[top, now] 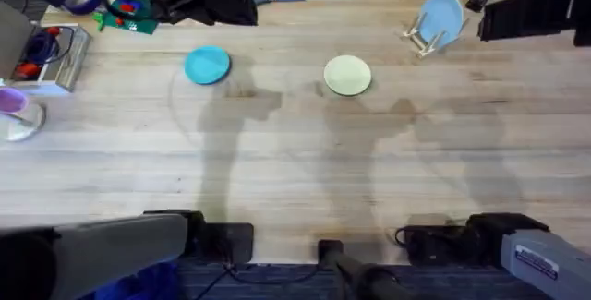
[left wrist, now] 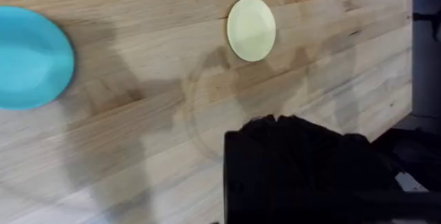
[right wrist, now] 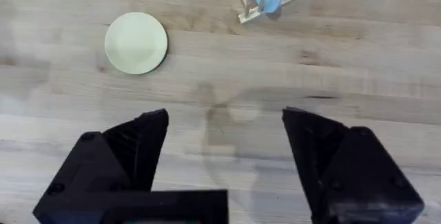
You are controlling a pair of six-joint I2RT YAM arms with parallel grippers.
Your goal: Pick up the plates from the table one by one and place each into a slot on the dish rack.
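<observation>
Left side first: the cyan plate (top: 207, 65) lies flat on the worktop (top: 295, 162), straight out ahead of my left arm, so that arm is the nearer one for it. My left end effector is closed. Moving to the middle, the cream plate (top: 347, 75) lies flat too, well apart from the cyan one and closer to my right side. My right end effector (right wrist: 224, 148) hangs with jaws spread wide, gripping nothing, the cream plate ahead and off to one side. Far right: the dish rack (top: 427, 38) already holds one pale blue plate (top: 443, 16) on edge in a slot.
</observation>
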